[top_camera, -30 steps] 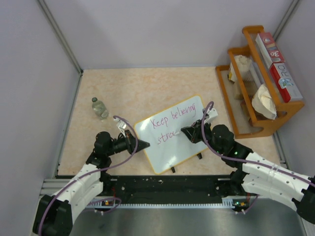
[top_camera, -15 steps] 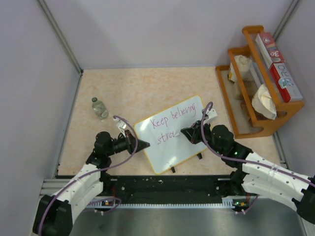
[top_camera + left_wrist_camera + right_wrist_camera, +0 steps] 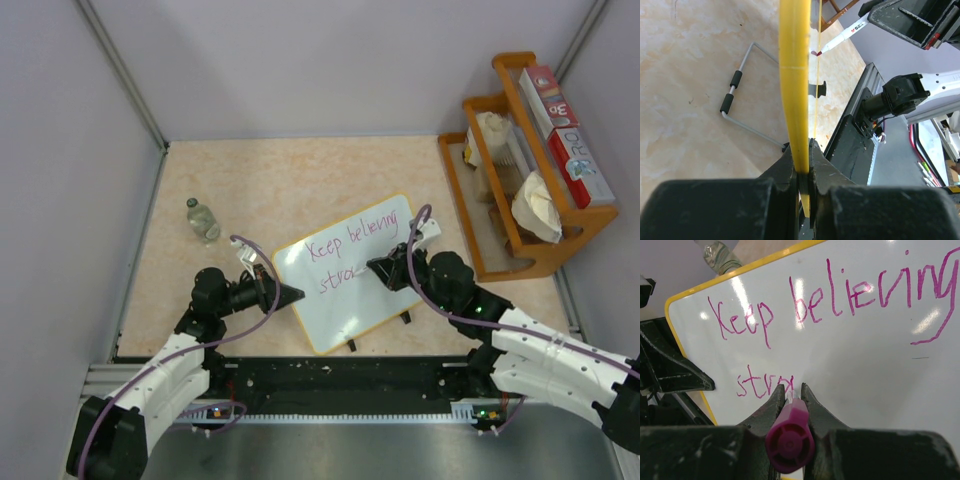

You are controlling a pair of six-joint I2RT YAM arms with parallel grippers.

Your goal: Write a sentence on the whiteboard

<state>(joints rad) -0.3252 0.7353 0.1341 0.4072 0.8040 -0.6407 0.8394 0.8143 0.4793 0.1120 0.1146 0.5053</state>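
The whiteboard [image 3: 365, 300], white with a yellow rim, stands tilted at the table's middle. My left gripper [image 3: 293, 294] is shut on its left yellow edge [image 3: 794, 75]. My right gripper [image 3: 378, 268] is shut on a purple marker [image 3: 790, 440] whose tip touches the board surface [image 3: 880, 380]. The sentence [image 3: 840, 295] reads "Keep believing" on the first line, and "stro" [image 3: 762, 385] on the second, its end partly hidden by my fingers. The marker's white barrel also shows in the left wrist view [image 3: 842, 37].
A small clear bottle [image 3: 203, 220] stands left of the board. A wooden rack [image 3: 520, 170] with boxes and bags stands at the back right. A metal wire stand [image 3: 737, 100] lies on the table behind the board. Grey walls enclose the table.
The second line has grown by a stroke or so near the marker tip. Both arms have hardly moved.
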